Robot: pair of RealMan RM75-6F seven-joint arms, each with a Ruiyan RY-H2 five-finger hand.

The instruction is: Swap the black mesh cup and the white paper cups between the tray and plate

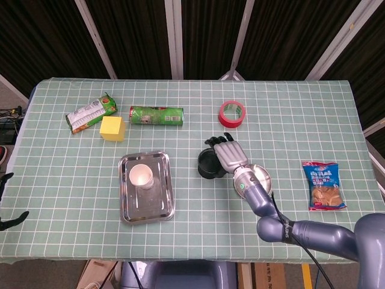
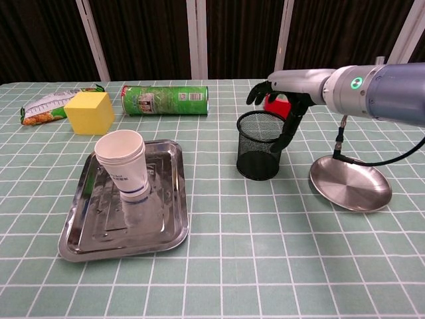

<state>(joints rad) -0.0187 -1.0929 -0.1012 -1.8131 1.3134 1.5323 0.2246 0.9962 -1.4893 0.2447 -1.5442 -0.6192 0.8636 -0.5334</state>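
i am working the right hand at the rim of the black wire mesh cup, which is standing upright on the green checked tablecloth, between the rectangular steel tray and the round steel plate and touching neither. in the chest view one finger is hooking down along the rim on the plate side while the others are spreading above the mouth; i cannot tell whether the hand is gripping the cup or merely resting against it. i am judging that this is a parking spot for the cup, so that the plate can be freed. the stack of white paper cups is sitting mouth-up in the tray, leaning a little.

to do this well, i am aiming to lift the fingers straight up out of the mesh, since a fingertip could snag in the wire and tip the light cup. i am planning to keep it well away from the red tape roll behind it. the left hand is showing only at the frame edge of the head view, too little to read.
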